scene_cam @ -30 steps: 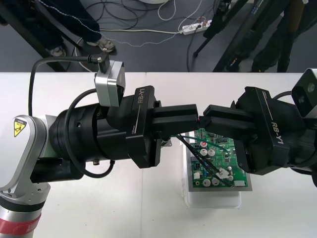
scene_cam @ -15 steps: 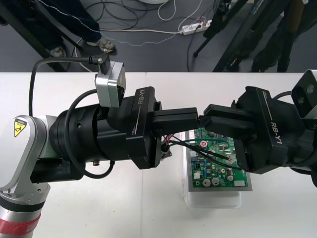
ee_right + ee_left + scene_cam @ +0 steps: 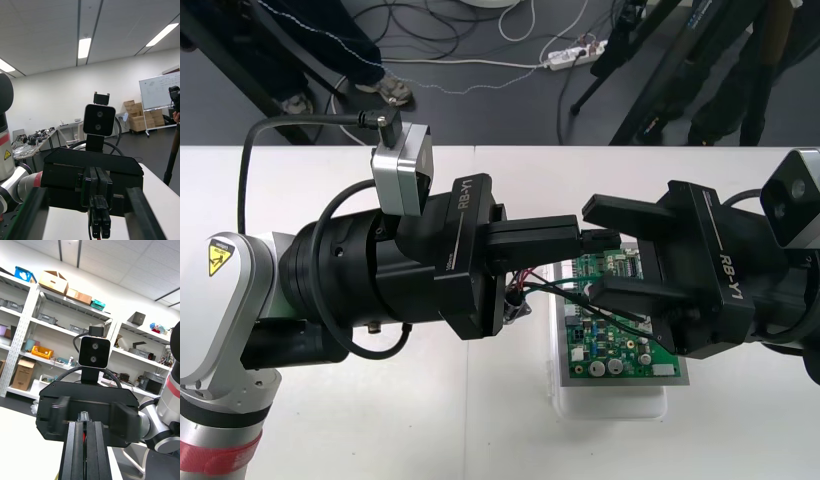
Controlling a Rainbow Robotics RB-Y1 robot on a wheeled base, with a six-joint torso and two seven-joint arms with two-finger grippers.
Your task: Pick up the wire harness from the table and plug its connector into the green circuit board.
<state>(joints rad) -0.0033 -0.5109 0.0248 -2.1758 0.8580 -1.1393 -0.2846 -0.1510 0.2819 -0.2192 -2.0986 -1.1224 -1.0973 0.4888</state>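
- Since half a second ago, your right claw (image 3: 595, 250) has opened. Its fingers (image 3: 620, 212), which were pinched against the other arm's tips, now stand well apart and hold nothing.
- Your left claw (image 3: 578, 240) is closed on the wire harness (image 3: 545, 287), with the black plug (image 3: 100, 221) clamped at its fingertips. The wires (image 3: 620, 315) trail down across the green circuit board (image 3: 620, 345).
- The board sits on its white base (image 3: 610, 405) on the desk (image 3: 480, 420), at about 5 o'clock from the left claw's tips.
- Judged step: the hand-over is done and insertion is pending. Withdraw the right arm toward 3 o'clock, clear of the wires, before you lower the plug.
- Keep the plug square to the board. Which connector it is meant for cannot be told from here.
- Risk: the slack wires may snag on components, so descend slowly.
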